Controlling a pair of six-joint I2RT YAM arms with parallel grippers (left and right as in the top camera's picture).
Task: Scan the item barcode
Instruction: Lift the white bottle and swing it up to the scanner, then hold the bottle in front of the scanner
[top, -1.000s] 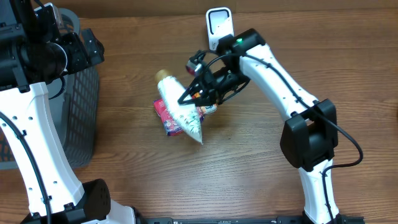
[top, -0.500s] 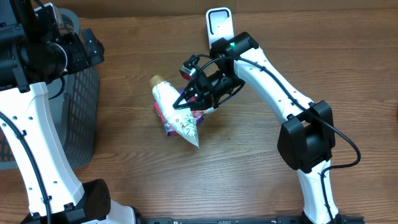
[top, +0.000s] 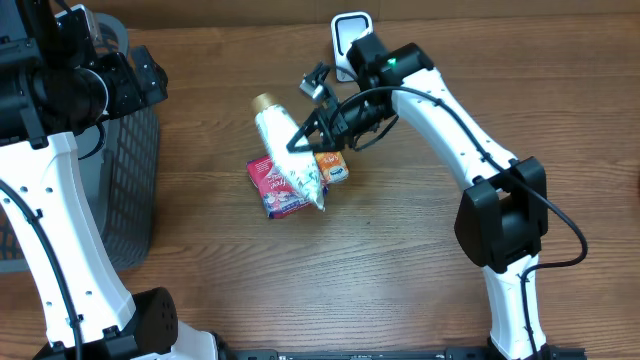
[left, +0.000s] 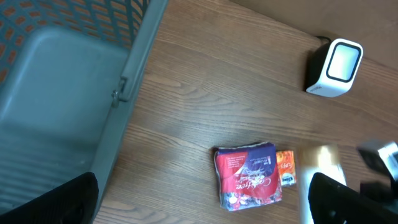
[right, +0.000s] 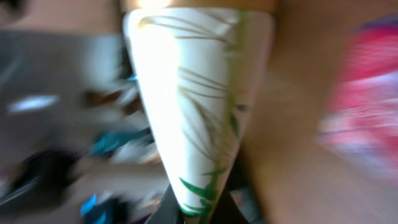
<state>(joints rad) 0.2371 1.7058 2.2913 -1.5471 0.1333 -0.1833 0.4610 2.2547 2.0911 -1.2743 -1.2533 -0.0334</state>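
A white tube (top: 290, 152) with green leaf print and a gold cap (top: 264, 102) is pinched near its middle by my right gripper (top: 303, 140), which is shut on it. It hangs slanted over the table, its crimped end over a red packet (top: 272, 188). In the right wrist view the tube (right: 199, 93) fills the frame, narrowing down between my fingertips (right: 199, 211). The white scanner (top: 350, 36) stands at the back, behind the right wrist. My left gripper (left: 201, 202) is open, high above the basket's edge and holding nothing.
A grey mesh basket (top: 135, 170) stands at the left edge of the table, seen as the basket (left: 62, 93) in the left wrist view. A small orange packet (top: 333, 166) lies beside the red packet. Bare wood lies in front of and to the right of the items.
The right arm first carried the tube slightly left and forward, then swung it back toward the scanner, so its cap is now farther back. The left arm has not moved.
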